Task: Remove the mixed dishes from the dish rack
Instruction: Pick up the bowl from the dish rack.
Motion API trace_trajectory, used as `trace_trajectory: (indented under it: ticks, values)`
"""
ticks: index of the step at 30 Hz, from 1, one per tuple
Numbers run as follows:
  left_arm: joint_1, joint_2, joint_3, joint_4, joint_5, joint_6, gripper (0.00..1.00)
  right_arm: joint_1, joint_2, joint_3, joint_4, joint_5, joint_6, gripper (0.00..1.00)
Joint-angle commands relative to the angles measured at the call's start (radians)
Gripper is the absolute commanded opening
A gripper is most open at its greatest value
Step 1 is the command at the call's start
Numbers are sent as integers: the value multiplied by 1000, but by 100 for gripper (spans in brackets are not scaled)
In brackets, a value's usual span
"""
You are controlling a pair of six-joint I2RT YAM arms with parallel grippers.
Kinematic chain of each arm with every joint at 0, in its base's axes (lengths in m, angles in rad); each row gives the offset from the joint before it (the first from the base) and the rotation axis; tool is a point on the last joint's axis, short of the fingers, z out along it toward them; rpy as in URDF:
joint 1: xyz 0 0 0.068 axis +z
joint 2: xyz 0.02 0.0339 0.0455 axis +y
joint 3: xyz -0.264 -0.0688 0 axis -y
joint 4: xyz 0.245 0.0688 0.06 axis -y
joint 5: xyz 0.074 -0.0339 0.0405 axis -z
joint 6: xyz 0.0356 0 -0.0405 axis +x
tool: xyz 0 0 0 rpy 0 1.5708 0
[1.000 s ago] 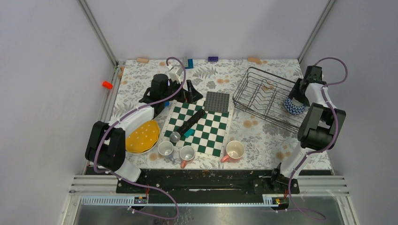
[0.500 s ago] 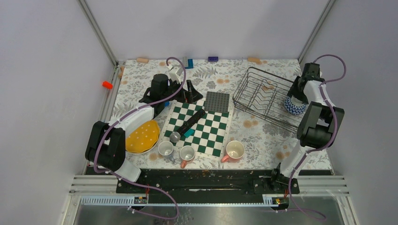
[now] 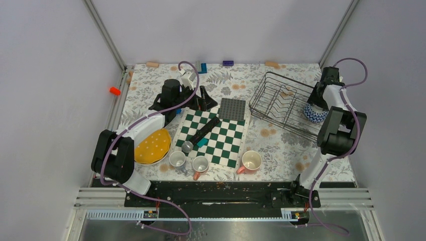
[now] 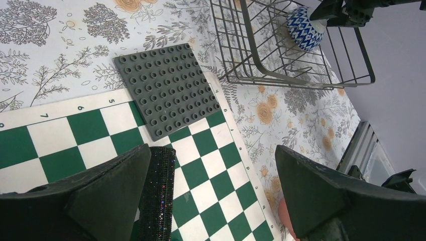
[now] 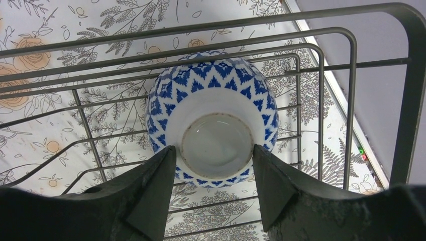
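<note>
The black wire dish rack (image 3: 284, 100) stands at the back right and holds one dish, a blue-and-white patterned bowl (image 3: 312, 114) lying upside down at its right end. My right gripper (image 3: 315, 103) reaches down into the rack. In the right wrist view its fingers (image 5: 150, 181) close on either side of the bowl's foot (image 5: 216, 138). The yellow-orange plate (image 3: 152, 146) and three mugs (image 3: 177, 159) (image 3: 200, 164) (image 3: 251, 160) sit on the table near the front. My left gripper (image 3: 203, 98) hangs open and empty over the chessboard (image 4: 221, 165).
A green-and-white chessboard (image 3: 213, 135) lies mid-table with a black stick (image 3: 201, 133) across it and a grey studded plate (image 3: 232, 108) at its far edge. Small toy blocks (image 3: 228, 63) lie along the back wall. The right wall stands close behind the rack.
My right arm has shifted slightly back and left, the gripper closing further on the bowl. The left arm and the dishes on the table have not moved.
</note>
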Motion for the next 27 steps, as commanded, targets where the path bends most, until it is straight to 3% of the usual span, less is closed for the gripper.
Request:
trace_trajectory:
  ticks: [1, 4, 10, 23, 27]
  values:
    - [5, -6, 37, 39, 37, 16, 99, 3, 45, 41, -30, 34, -3, 63]
    - [5, -6, 39, 36, 28, 11, 99, 3, 58, 53, -38, 26, -4, 62]
    - [5, -3, 44, 36, 36, 5, 99, 3, 51, 50, -37, 9, -6, 40]
    - [5, -18, 44, 41, 59, -23, 99, 3, -107, -41, 36, -10, -13, 12]
    - [5, -23, 43, 48, 73, -34, 99, 3, -158, -75, 63, -17, -6, 7]
